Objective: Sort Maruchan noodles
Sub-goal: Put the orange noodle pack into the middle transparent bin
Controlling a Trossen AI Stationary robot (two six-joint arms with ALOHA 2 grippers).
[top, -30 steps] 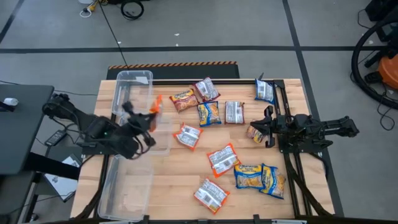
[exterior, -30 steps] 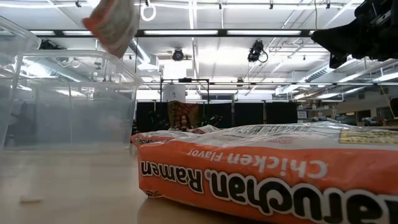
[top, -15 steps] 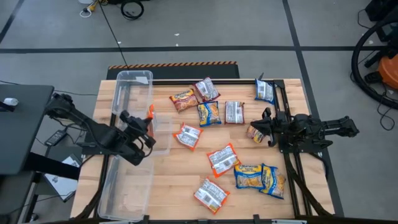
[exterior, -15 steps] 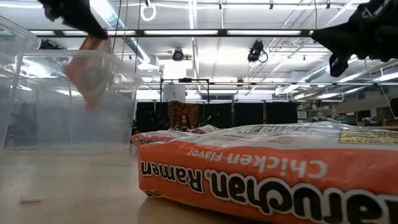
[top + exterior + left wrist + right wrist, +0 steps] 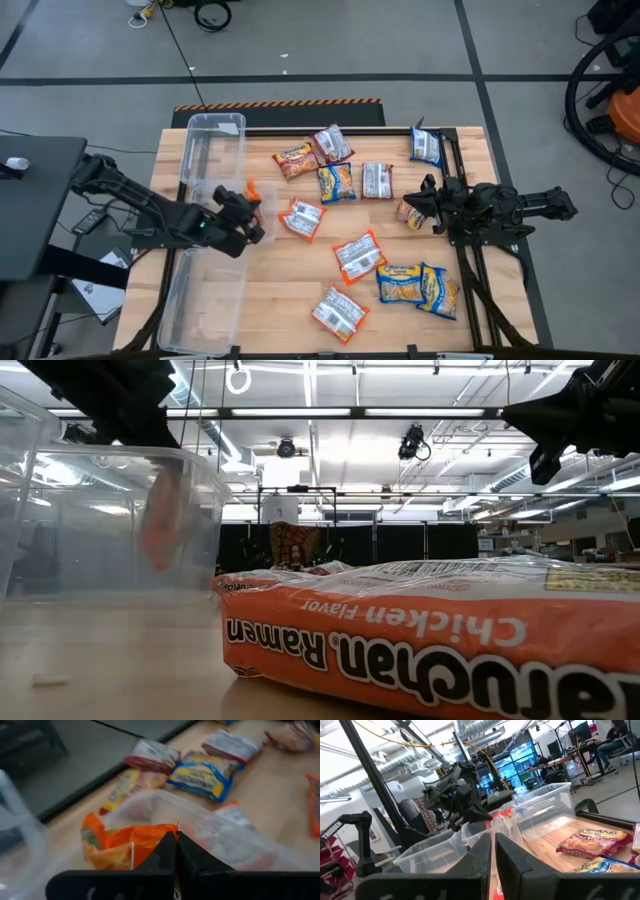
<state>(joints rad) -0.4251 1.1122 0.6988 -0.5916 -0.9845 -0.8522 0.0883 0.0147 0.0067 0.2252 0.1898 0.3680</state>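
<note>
Gripping an orange ramen packet (image 5: pixel 120 846), the left gripper (image 5: pixel 247 200) is clamped on it at the middle clear bin (image 5: pixel 262 232), near the tabletop's (image 5: pixel 290 290) left edge (the low view shows the orange wrapper hanging inside the bin's wall). Two more clear bins lie along that edge, one (image 5: pixel 213 140) toward the far left corner, one (image 5: pixel 205 300) toward the near left corner. The right gripper (image 5: pixel 422 199), fingers together, hovers near the right edge over a packet (image 5: pixel 408 213); whether it holds it cannot be told. Remaining Maruchan noodles (image 5: pixel 340 182) lie scattered across the centre and right of the tabletop, with a blue-and-yellow pair (image 5: pixel 418 286) toward the near right corner.
</note>
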